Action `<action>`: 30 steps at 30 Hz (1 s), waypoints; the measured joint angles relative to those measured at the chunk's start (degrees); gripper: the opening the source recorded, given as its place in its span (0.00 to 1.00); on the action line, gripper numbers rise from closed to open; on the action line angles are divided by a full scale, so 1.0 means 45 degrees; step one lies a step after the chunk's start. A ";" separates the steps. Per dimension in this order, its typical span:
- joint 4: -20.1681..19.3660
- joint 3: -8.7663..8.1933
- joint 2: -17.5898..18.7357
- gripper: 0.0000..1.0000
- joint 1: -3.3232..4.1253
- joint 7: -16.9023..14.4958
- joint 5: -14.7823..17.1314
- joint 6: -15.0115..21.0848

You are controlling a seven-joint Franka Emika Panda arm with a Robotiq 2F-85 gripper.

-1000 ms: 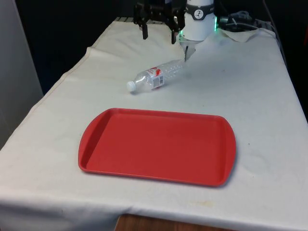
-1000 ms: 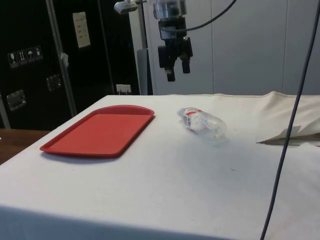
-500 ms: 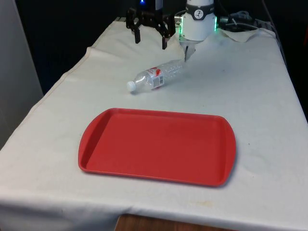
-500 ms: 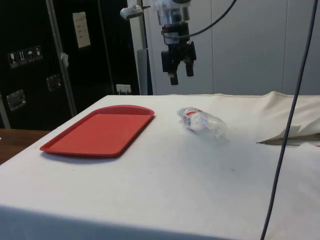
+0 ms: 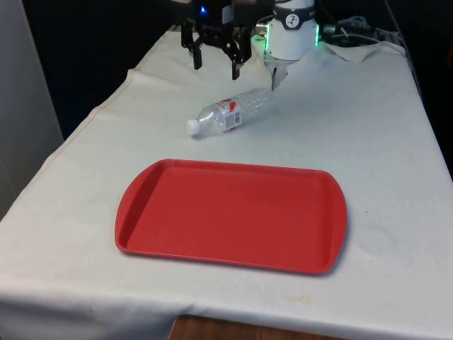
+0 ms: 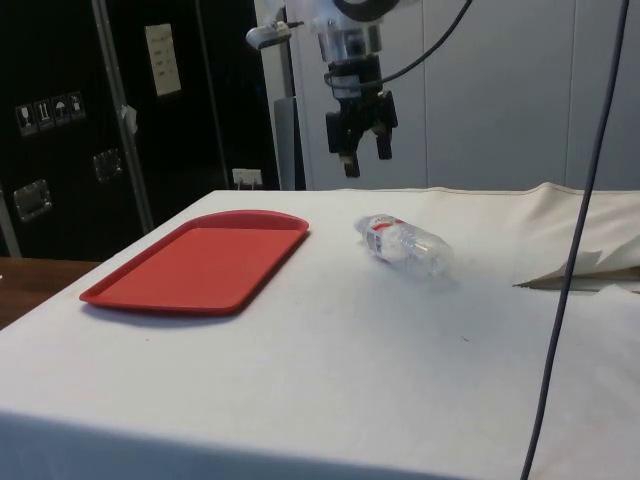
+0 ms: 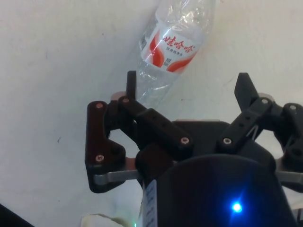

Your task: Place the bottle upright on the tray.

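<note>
A clear plastic bottle (image 5: 230,112) with a red and white label and a white cap lies on its side on the white cloth, cap towards the front view's left. It lies just beyond the far edge of the red tray (image 5: 231,212), which has nothing on it. My gripper (image 5: 215,68) hangs open in the air above and behind the bottle, holding nothing. In the side view the gripper (image 6: 366,163) is above the bottle (image 6: 405,244) and the tray (image 6: 200,261) is to the left. The wrist view has the bottle (image 7: 173,45) below the open gripper (image 7: 187,82).
A crumpled fold of the white cloth (image 5: 357,48) and cables lie at the far end of the table near the robot base. A black cable (image 6: 575,250) hangs down at the side view's right.
The gripper has moved towards the front view's left and come lower, closer to the bottle. Bottle and tray have not moved.
</note>
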 measured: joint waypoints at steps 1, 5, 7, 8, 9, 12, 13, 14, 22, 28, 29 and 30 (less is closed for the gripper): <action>0.0000 -0.0013 0.0038 1.00 0.0000 0.0025 0.0000 0.0038; 0.0000 -0.0038 0.0153 1.00 0.0000 0.0102 0.0000 0.0115; 0.0013 -0.0076 0.0280 1.00 0.0000 0.0191 0.0013 0.0216; 0.0025 -0.0089 0.0331 1.00 0.0000 0.0216 0.0013 0.0242; 0.0038 -0.0089 0.0395 1.00 0.0000 0.0242 0.0025 0.0280; 0.0115 -0.0102 0.0547 1.00 0.0000 0.0267 0.0102 0.0344; 0.0166 -0.0115 0.0637 1.00 0.0000 0.0267 0.0153 0.0344; 0.0293 -0.0140 0.0828 1.00 0.0000 0.0255 0.0255 0.0344; 0.0586 -0.0229 0.1286 1.00 -0.0025 -0.0191 0.0955 0.0306; 0.0955 -0.0395 0.1732 1.00 -0.0076 -0.0866 0.1833 0.0025; 0.0955 -0.0395 0.1732 1.00 -0.0076 -0.0866 0.1833 0.0025; 0.0993 -0.0420 0.1783 1.00 -0.0089 -0.0955 0.1935 0.0000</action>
